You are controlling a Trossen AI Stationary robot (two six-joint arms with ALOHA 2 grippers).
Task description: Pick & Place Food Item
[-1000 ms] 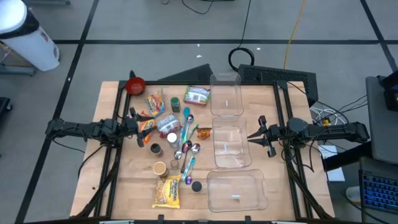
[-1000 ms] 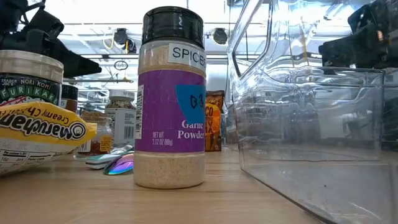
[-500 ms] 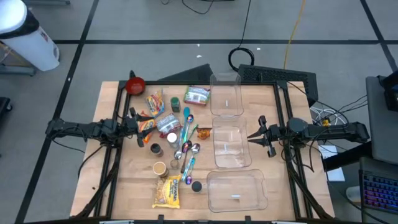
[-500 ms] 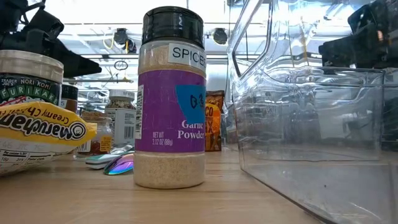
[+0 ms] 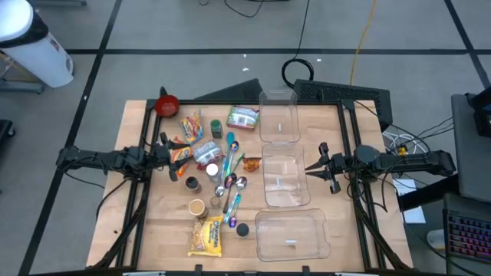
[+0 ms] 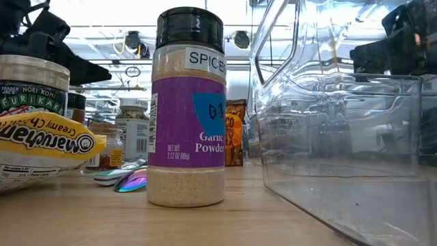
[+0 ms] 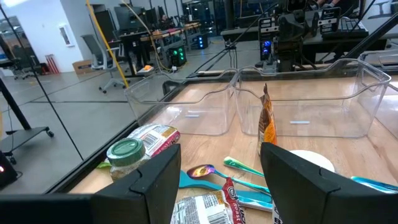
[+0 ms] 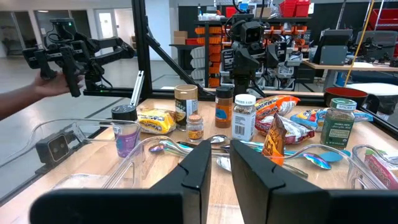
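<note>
Food items lie in the table's left half: a yellow noodle packet [image 5: 207,236], a garlic powder jar [image 6: 189,109], a green-lidded jar [image 5: 217,126], a silver-green pouch [image 5: 243,117], candy packets [image 5: 192,126] and an orange snack bag [image 5: 252,163]. My left gripper [image 5: 170,151] hovers level at the left edge, beside the packets. It is open [image 7: 221,186] with nothing between its fingers. My right gripper [image 5: 309,169] hovers at the right edge, beside the middle clear container [image 5: 285,180]. It is shut [image 8: 221,167] and empty.
Three clear plastic containers [image 5: 278,115] [image 5: 291,234] stand in a row down the table's right half. Spoons [image 5: 230,172] lie among the food, and a red bowl [image 5: 166,104] sits at the far left corner. A person's arm [image 8: 22,99] shows beyond the table.
</note>
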